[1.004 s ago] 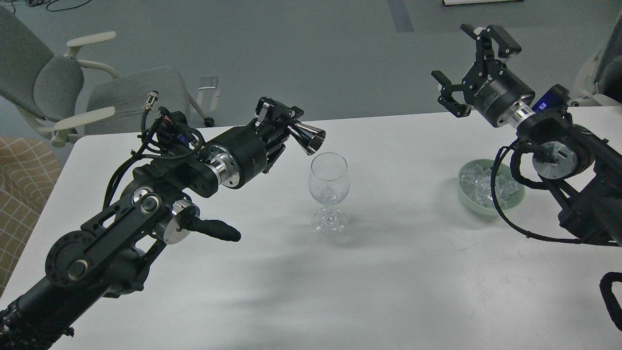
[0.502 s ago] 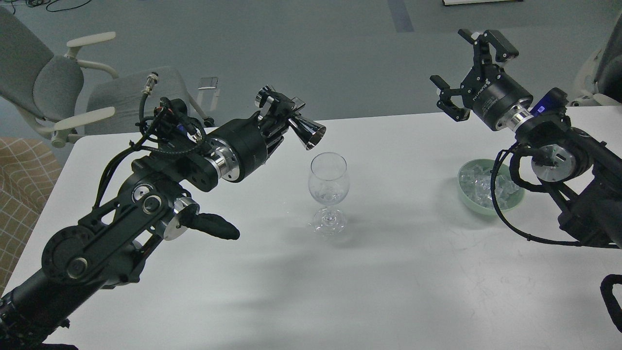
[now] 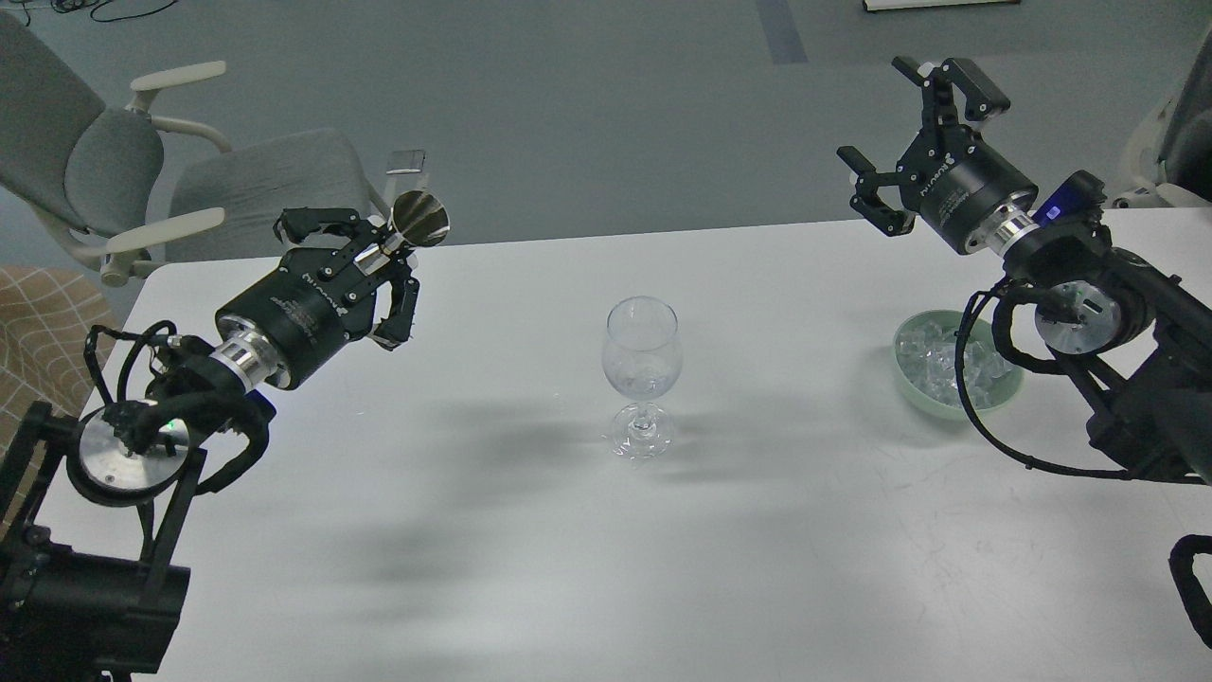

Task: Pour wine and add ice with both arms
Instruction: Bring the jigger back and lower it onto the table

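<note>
A clear wine glass (image 3: 642, 365) stands upright mid-table, with what look like a few clear ice pieces in its bowl. My left gripper (image 3: 383, 254) is near the table's far left, well left of the glass, shut on a shiny steel jigger (image 3: 417, 222) whose mouth faces up and away. My right gripper (image 3: 904, 123) is open and empty, raised above the table's far right. Ice (image 3: 937, 355), small clear cubes, fills a pale green bowl (image 3: 914, 388) below my right arm, partly hidden by a black cable.
A grey office chair (image 3: 142, 161) stands behind the table's far left corner. A checked tan cushion (image 3: 38, 341) lies off the left edge. My right arm (image 3: 1117, 360) hangs over the table's right side. Another chair shows at the far right (image 3: 1174, 142).
My left arm has swung back to the left, carrying the jigger away from over the wine glass and turning its mouth upward. The right gripper has barely moved.
</note>
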